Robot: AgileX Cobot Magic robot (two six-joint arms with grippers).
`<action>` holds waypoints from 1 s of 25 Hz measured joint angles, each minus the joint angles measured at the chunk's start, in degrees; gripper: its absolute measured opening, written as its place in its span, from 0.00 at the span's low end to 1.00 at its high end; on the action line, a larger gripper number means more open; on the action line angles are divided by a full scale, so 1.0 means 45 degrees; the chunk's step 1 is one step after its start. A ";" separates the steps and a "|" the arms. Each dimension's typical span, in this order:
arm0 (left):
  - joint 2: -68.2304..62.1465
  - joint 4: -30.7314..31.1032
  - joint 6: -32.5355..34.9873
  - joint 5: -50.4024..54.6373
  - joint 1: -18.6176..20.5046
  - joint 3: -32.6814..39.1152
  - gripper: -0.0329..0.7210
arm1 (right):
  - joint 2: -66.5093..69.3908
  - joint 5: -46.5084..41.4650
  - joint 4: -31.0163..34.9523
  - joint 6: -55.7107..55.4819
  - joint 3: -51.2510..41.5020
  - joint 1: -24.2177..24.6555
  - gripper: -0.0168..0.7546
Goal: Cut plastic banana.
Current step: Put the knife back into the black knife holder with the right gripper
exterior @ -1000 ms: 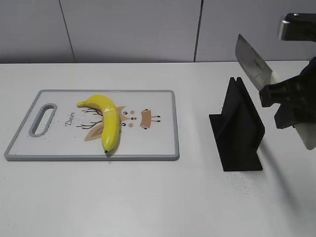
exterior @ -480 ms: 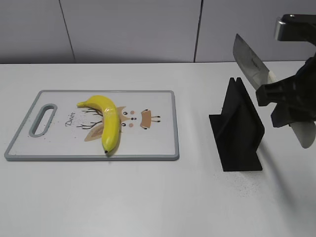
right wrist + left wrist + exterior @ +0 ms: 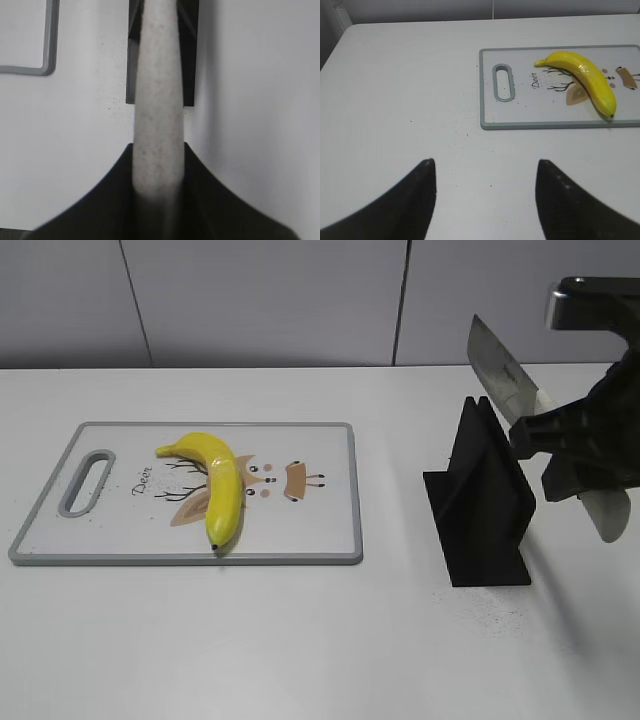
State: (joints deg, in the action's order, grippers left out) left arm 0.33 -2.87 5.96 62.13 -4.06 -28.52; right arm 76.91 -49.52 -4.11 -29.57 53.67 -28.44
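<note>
I am viewing the banana (image 3: 222, 483) lying on the board (image 3: 330, 530), which is resting flat on the left half of the white table (image 3: 300, 640). The banana is curving from its stem at upper left to its dark tip near the board's front edge, and it is covering part of the deer print. In the left wrist view the banana (image 3: 585, 80) is sitting right of the board's handle slot (image 3: 503, 82).

I am holding the knife (image 3: 505, 375) in the right gripper (image 3: 575, 445). Its fingers are clamped on the pale handle; the right wrist view is showing that handle (image 3: 157, 115) running up between the two dark fingers (image 3: 210, 200), with contact on both sides. The blade is pointing up and to the left, tilted, in the air above the black stand (image 3: 482, 502). The blade is not touching the stand's top notch. The stand is sitting upright on the table, well apart from the board's right edge.

I am keeping the left gripper (image 3: 485, 197) over bare table, near the board's handle end. Its two fingers (image 3: 415, 200) are spread wide with nothing between them. The left arm is not appearing in the exterior view.
</note>
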 joint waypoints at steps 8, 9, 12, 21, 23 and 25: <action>0.0000 0.0000 0.0000 0.0000 0.0000 0.0000 0.83 | 0.1306 0.0248 0.0000 0.0000 0.0000 0.0000 0.23; 0.0000 0.0000 0.0000 0.0000 0.0000 0.0000 0.83 | 0.1452 0.0291 0.0000 0.0000 0.0000 0.0000 0.23; 0.0000 0.0000 0.0000 0.0000 0.0000 0.0000 0.83 | 0.1753 0.0405 -0.0048 0.0000 0.0000 0.0000 0.23; 0.0000 0.0000 0.0000 0.0000 0.0000 0.0000 0.83 | 0.2087 0.0430 0.0151 -0.0012 0.0000 0.0000 0.24; 0.0000 0.0000 0.0000 0.0000 0.0000 0.0000 0.83 | 0.2087 0.0430 0.0247 0.0072 0.0000 0.0000 0.35; 0.0000 0.0000 0.0000 0.0000 0.0000 0.0000 0.83 | 0.2087 0.0388 0.0274 0.0148 0.0000 0.0000 0.54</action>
State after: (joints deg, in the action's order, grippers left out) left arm 0.33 -2.87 5.96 62.13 -4.06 -28.52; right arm 86.30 -47.77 -2.87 -28.90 53.67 -28.44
